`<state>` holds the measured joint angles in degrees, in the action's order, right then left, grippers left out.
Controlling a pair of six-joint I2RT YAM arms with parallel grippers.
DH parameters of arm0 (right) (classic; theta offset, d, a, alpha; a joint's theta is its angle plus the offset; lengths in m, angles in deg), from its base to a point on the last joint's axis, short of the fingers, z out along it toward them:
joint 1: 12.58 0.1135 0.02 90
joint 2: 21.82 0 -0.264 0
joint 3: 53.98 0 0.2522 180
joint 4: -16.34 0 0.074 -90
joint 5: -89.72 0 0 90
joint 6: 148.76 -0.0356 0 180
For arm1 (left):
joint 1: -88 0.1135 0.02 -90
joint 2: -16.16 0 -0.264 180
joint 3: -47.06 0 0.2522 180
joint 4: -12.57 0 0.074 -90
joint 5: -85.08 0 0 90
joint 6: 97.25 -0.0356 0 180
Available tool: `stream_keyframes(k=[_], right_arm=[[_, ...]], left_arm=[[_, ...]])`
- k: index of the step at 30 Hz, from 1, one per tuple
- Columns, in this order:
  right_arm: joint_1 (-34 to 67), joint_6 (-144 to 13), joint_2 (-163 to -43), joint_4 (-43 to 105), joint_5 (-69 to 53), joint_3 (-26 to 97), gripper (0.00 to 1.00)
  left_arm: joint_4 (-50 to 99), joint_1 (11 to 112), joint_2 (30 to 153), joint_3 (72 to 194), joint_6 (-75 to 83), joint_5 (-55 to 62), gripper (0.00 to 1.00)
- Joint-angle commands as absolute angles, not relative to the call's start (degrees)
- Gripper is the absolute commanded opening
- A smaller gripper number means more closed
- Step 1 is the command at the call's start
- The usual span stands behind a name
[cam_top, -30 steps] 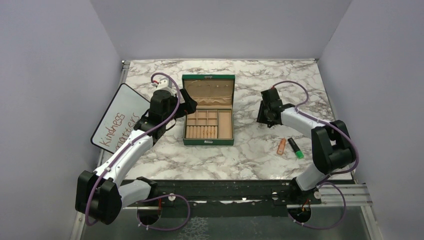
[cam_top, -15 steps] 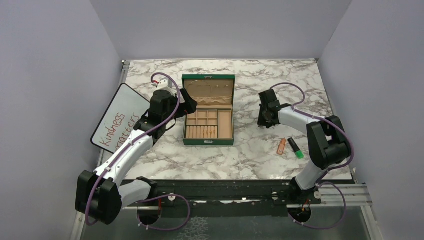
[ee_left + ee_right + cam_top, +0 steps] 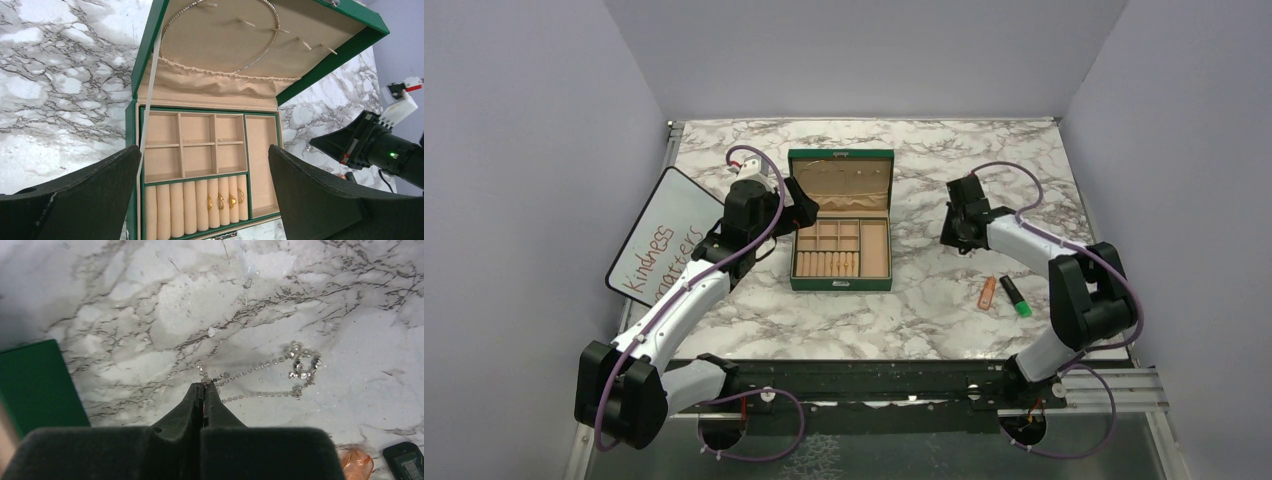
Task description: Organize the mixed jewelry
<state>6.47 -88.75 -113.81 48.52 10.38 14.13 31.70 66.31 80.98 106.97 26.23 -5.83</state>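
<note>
Right gripper [image 3: 202,386] was shifted slightly, right of tabletop centre | chain [image 3: 301,368] is pinched | left gripper [image 3: 203,152] is held spread over green box [image 3: 150,47] | lift judged next

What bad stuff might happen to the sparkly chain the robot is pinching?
1. The right gripper holds the sparkly chain only at its very fingertips, so it might slip out when lifted.
2. Most of the chain lies loose on the marble table. Once hanging, it may swing and tangle.
3. The left gripper hovers open by the green box, so the chain could snag on it on the way in.
</note>
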Motion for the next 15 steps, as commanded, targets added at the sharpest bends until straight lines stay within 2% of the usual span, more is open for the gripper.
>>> stream_keyframes(k=[1,7,15], right_arm=[[6.3,-92.8,-108.0,49.7,10.1,14.1,0.01],[6.2,-92.6,-104.0,50.7,8.0,15.4,0.01],[6.2,-83.3,-101.9,52.0,-1.5,19.9,0.01]], left_arm=[[30.5,66.7,81.0,106.9,26.6,-3.5,0.99],[30.6,66.6,81.4,107.6,26.5,-2.7,0.99],[30.3,66.6,82.1,108.1,26.6,-0.7,0.99]])
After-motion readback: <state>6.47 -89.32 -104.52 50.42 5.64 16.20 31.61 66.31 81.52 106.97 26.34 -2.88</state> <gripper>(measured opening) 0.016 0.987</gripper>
